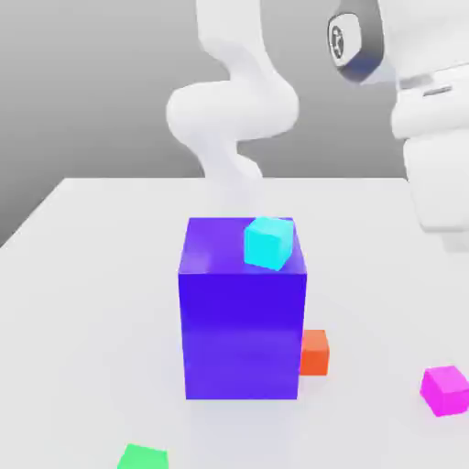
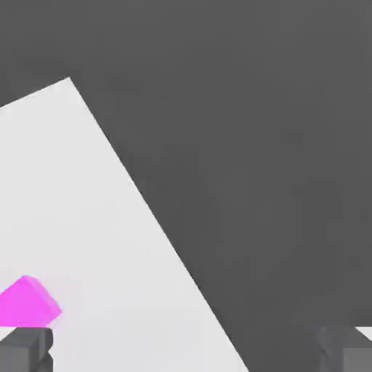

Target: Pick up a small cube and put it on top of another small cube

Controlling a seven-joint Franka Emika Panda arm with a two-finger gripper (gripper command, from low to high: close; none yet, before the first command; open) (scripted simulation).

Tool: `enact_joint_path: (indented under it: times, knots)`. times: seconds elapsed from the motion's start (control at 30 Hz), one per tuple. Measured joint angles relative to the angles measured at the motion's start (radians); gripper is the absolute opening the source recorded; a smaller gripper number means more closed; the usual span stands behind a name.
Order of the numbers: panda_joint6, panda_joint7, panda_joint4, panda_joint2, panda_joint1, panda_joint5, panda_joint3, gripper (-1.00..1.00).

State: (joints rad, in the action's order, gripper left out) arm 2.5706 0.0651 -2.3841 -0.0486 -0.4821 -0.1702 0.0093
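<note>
The small cube, bright magenta [image 1: 445,389], lies on the white table near the front at the exterior view's right. In the hand view the same magenta cube [image 2: 27,302] sits just beyond one dark finger [image 2: 25,350]. My gripper [image 2: 185,350] is open, its two fingers far apart with nothing between them. It hangs above the table, over the table's edge. The white arm [image 1: 234,110] rises behind the big block and its bulky white end [image 1: 438,174] hangs high above the magenta cube.
A big blue-purple block [image 1: 242,321] stands mid-table with a cyan cube [image 1: 268,242] on its top. An orange cube [image 1: 314,352] rests against the block's side at the exterior view's right. A green cube [image 1: 143,457] lies at the front left. The table edge [image 2: 156,218] borders dark floor.
</note>
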Motion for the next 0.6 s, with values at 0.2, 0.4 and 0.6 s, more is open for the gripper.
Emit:
enact_joint_path:
  times: [0.2,0.4,0.6]
  knots:
    - [0.088,0.151,-0.028,0.208,-0.082,0.09,0.037,0.0]
    - [0.21,0.192,-0.025,0.417,-0.144,0.211,0.029,0.0]
    - [0.264,0.19,-0.011,0.489,-0.15,0.217,0.023,-1.0]
